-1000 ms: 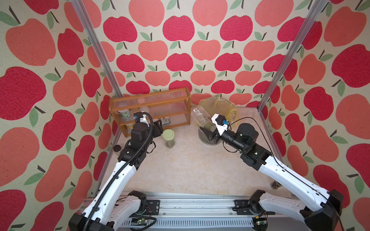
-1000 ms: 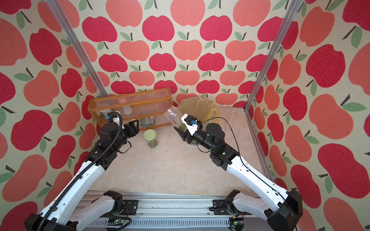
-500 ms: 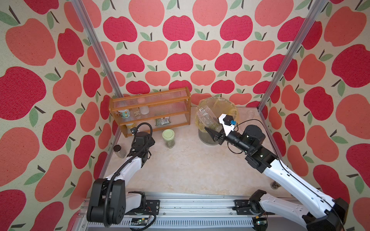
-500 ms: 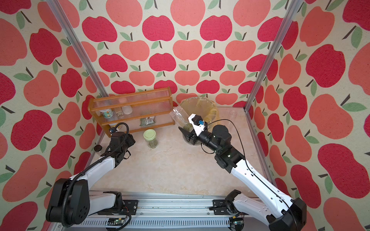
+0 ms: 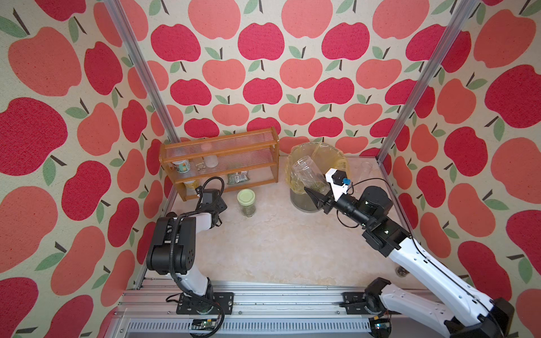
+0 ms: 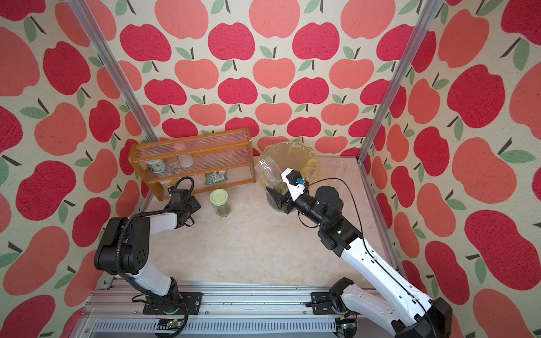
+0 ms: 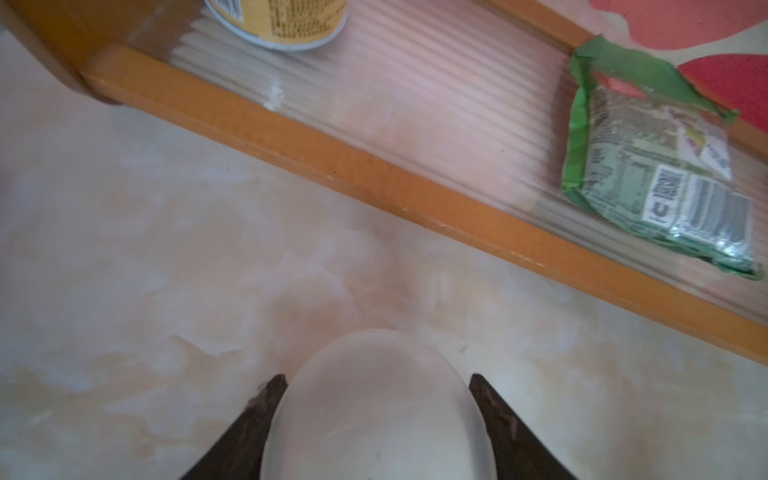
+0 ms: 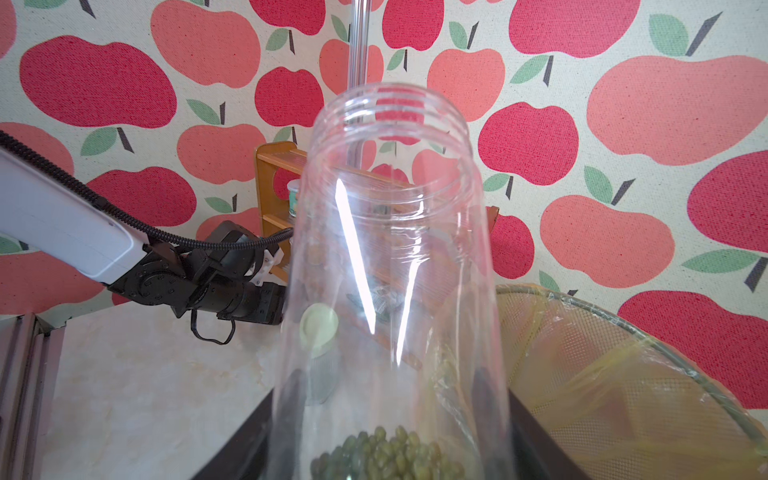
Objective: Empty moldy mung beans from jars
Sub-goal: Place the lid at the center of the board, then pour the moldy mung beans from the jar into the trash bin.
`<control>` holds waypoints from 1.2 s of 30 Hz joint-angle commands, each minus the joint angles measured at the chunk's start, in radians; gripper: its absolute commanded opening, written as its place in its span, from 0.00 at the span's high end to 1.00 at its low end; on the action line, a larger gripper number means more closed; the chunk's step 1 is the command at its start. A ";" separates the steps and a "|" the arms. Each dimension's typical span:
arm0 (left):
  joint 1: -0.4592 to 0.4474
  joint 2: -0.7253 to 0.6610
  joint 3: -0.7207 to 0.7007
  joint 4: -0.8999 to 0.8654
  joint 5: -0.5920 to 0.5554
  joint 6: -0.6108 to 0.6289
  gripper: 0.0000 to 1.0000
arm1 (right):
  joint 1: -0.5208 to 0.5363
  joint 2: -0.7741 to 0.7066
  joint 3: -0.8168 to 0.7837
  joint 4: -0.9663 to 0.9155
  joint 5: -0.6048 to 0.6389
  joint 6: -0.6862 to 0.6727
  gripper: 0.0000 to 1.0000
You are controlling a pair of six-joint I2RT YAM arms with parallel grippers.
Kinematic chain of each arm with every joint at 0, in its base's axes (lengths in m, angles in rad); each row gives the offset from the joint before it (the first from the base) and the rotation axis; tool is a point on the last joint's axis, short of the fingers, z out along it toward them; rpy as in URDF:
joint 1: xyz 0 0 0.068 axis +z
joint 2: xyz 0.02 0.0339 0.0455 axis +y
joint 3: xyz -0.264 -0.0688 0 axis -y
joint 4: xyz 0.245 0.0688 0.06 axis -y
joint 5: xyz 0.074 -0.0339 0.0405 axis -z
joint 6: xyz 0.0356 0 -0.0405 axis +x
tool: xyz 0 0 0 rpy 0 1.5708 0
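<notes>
Left gripper (image 7: 377, 380) low at the rack (image 7: 374, 178) front, clear lid (image 7: 378, 419) between its jaws, clamped or merely flanked not readable. Glass jar (image 5: 246, 202) of mung beans (image 5: 248, 209) near, off its right side: likely heavy, slick, breakable, best taken round the body below the lid. Right gripper (image 5: 318, 196) clamped low on the open jar (image 8: 390, 249), beans pooled at its fingertips, bin (image 8: 582, 332) just beside; thin, light, probably flexy wall, so gentle squeeze.

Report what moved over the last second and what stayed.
The left gripper dropped from the wooden rack toward the tabletop, a translucent lid between its fingers. The right gripper shifted its clear jar of mung beans toward the lined bin. Green-lidded jar and rack stayed.
</notes>
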State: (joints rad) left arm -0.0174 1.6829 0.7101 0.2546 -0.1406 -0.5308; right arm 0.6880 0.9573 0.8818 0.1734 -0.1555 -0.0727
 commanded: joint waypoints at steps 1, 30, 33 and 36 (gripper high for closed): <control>-0.009 0.009 0.042 0.014 0.024 0.033 0.25 | -0.008 -0.016 -0.009 -0.008 0.009 0.024 0.61; -0.398 -0.669 0.337 -0.332 0.030 0.234 0.06 | -0.086 0.071 0.005 0.124 -0.086 0.124 0.60; -0.403 -0.644 0.415 -0.294 0.239 0.138 0.04 | -0.092 0.071 -0.003 0.143 -0.104 0.122 0.60; -0.439 -0.570 0.472 -0.220 0.387 0.064 0.04 | -0.106 0.084 -0.009 0.174 -0.138 0.139 0.59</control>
State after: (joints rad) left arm -0.4301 1.0615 1.1332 -0.0307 0.0185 -0.3695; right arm 0.5972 1.0454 0.8803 0.2756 -0.2481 0.0345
